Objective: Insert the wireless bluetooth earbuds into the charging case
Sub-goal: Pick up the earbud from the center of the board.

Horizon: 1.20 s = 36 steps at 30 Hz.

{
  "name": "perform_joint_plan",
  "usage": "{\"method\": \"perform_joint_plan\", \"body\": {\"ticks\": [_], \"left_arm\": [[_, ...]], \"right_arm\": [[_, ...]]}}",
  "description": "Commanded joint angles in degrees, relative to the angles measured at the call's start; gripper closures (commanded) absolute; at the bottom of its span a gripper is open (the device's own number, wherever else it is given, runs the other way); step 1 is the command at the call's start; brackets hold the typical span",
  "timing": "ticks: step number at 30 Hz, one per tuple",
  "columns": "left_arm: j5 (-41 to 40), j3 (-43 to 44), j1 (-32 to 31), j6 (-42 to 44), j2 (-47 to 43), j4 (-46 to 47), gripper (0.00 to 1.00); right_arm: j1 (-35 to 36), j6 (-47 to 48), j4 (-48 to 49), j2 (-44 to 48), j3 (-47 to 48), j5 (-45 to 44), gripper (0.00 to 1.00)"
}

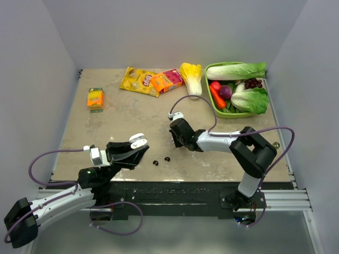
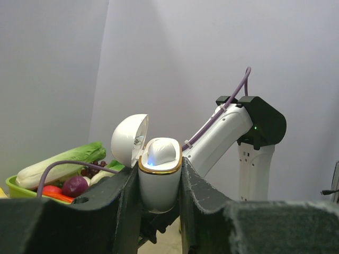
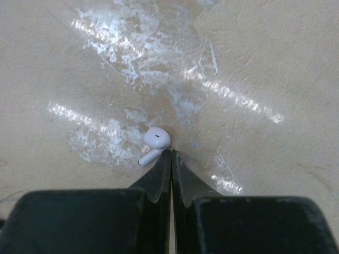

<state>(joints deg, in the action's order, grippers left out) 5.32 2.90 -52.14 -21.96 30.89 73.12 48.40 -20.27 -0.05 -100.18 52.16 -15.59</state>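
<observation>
My left gripper point(image 1: 136, 148) is shut on a white charging case point(image 1: 139, 140) and holds it upright above the table's front left. In the left wrist view the case point(image 2: 158, 188) sits between the fingers point(image 2: 204, 190) with its lid point(image 2: 128, 140) open, and one white earbud point(image 2: 161, 151) is seated inside. My right gripper point(image 3: 172, 153) is shut and empty, tips down at the table. A second white earbud point(image 3: 156, 140) lies just left of its tips. In the top view the right gripper point(image 1: 175, 138) is at mid-table. Two black earbuds point(image 1: 155, 162) point(image 1: 167, 159) lie near the front edge.
A green basket point(image 1: 233, 113) of vegetables stands at the back right. A yellow snack bag point(image 1: 139, 81), an orange box point(image 1: 167, 80) and a toy cabbage point(image 1: 192, 76) lie along the back. A small orange packet point(image 1: 95, 98) is at the back left.
</observation>
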Motion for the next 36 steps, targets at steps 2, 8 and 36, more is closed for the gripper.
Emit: {"method": "perform_joint_plan", "body": {"ticks": [2,8,36], "left_arm": [[0.2,-6.3,-0.2,-0.3,0.0,3.1,1.0],[0.1,-6.6,-0.2,-0.2,-0.1,2.7,1.0],[-0.7,-6.5,-0.2,-0.6,0.0,1.7,1.0]], "right_arm": [[-1.9,1.6,-3.9,-3.4,2.5,-0.8,0.98],[-2.8,1.5,-4.4,-2.5,3.7,-1.2,0.92],[0.0,3.5,-11.6,1.7,11.5,-1.0,0.74]]}}
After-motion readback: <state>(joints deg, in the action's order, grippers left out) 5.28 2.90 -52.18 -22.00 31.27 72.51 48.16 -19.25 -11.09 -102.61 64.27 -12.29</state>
